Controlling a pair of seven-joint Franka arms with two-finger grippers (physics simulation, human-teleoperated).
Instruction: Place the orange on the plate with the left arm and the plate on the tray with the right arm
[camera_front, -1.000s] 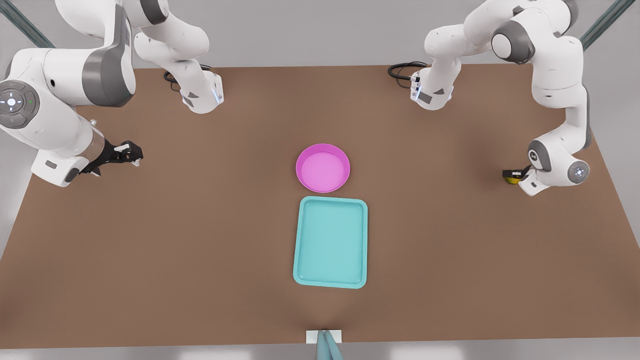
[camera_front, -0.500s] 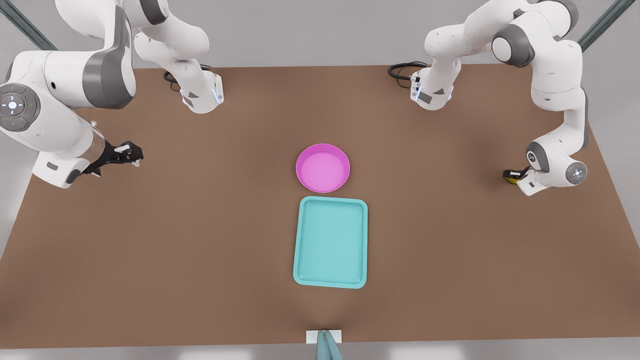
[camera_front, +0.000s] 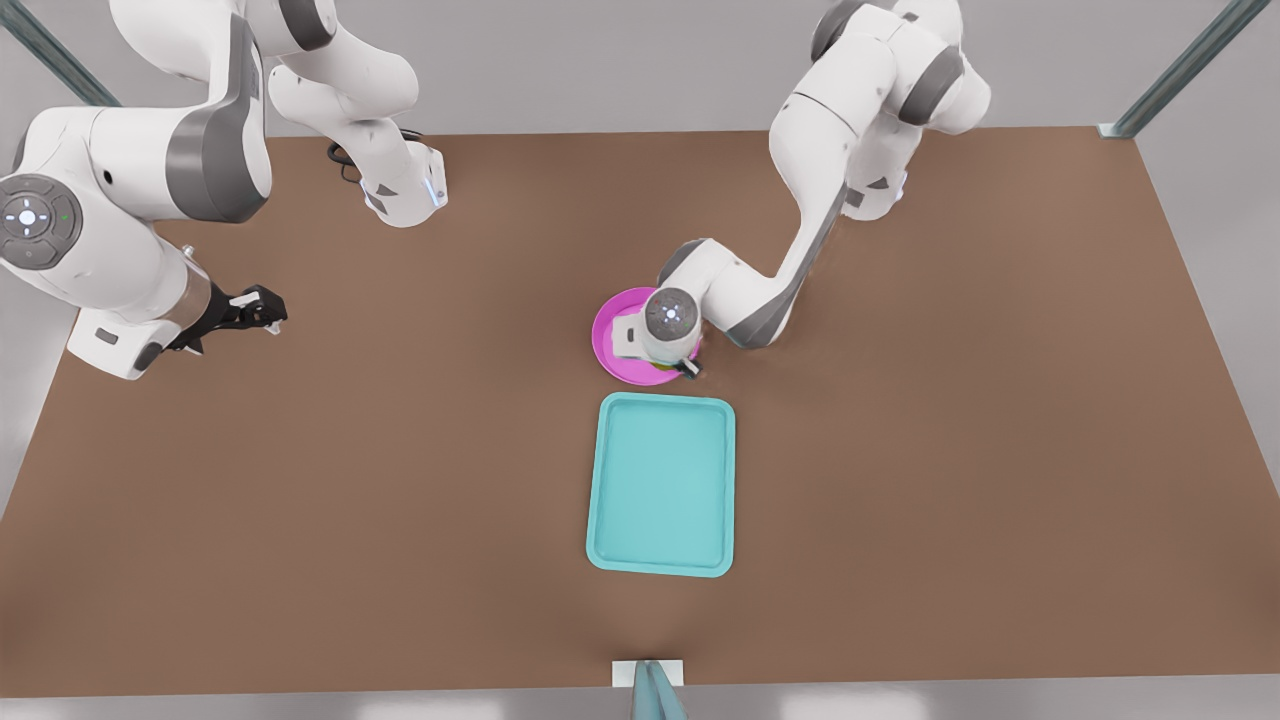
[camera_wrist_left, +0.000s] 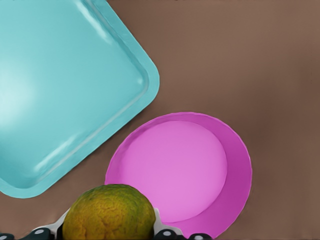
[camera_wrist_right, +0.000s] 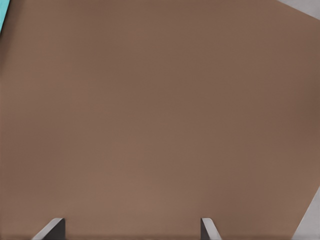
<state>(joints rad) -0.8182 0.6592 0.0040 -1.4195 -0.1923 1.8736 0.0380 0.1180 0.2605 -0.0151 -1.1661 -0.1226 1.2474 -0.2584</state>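
Note:
The bumpy yellow-green orange (camera_wrist_left: 109, 212) sits between the fingers of my left gripper (camera_wrist_left: 107, 232), which is shut on it. In the front view this gripper (camera_front: 688, 368) hangs over the near rim of the pink plate (camera_front: 612, 338), and its wrist hides much of the dish. The left wrist view shows the plate (camera_wrist_left: 180, 170) bare inside, with the teal tray (camera_wrist_left: 65, 90) close beside it. The tray (camera_front: 661, 484) lies just in front of the plate. My right gripper (camera_front: 262, 305) waits open at the front view's left, with its fingertips (camera_wrist_right: 52, 229) apart above bare table.
Both arm bases stand at the back of the brown table (camera_front: 950, 450), with black cables (camera_front: 345, 165) beside the base at the front view's left. A small white bracket (camera_front: 648, 672) sits at the front edge. A sliver of the tray (camera_wrist_right: 4, 12) shows in the right wrist view.
My left arm has swung from the table's edge at the front view's right to above the plate, carrying the orange. The right arm has stayed still.

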